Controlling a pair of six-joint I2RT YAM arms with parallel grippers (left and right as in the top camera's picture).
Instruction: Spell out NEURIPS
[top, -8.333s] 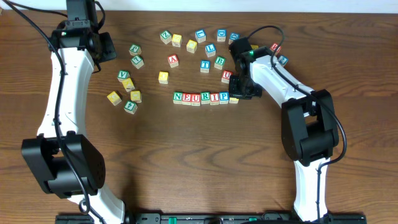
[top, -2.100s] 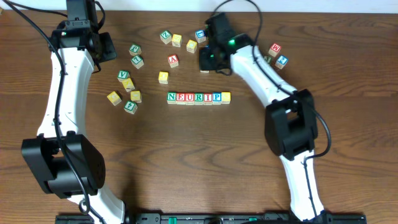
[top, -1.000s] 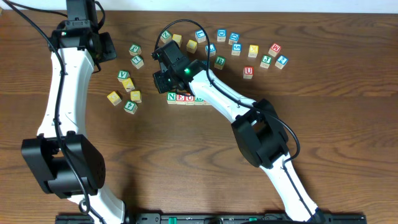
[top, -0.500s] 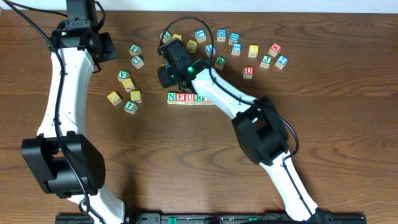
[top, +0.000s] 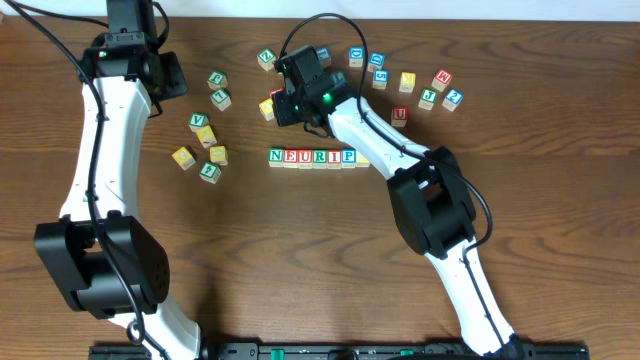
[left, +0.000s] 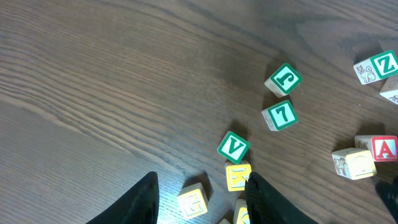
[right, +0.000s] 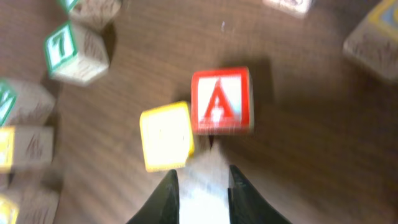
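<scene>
1. Spreading across the whole overhead view, the brown wooden table (top: 300, 260) bears scattered letter cubes.
2. The right arm (top: 400, 150) stretches from the near right to the upper middle; the left arm (top: 100, 140) stands along the left side.
3. The right gripper (right: 202, 173) hangs over bare wood, its fingers slightly apart with nothing between them.
4. The left gripper (left: 202, 177) has its fingers apart and empty, above a green V cube (left: 234, 147).
5. The NEURIPS row (top: 312, 157) lies near the table's middle. Its cubes touch side by side from green N (top: 276, 156) to blue P (top: 349, 156). A yellow cube follows the P.
6. A red A cube (right: 221, 101) and a yellow cube (right: 166, 135) sit just beside each other, directly ahead of the right fingertips.
</scene>
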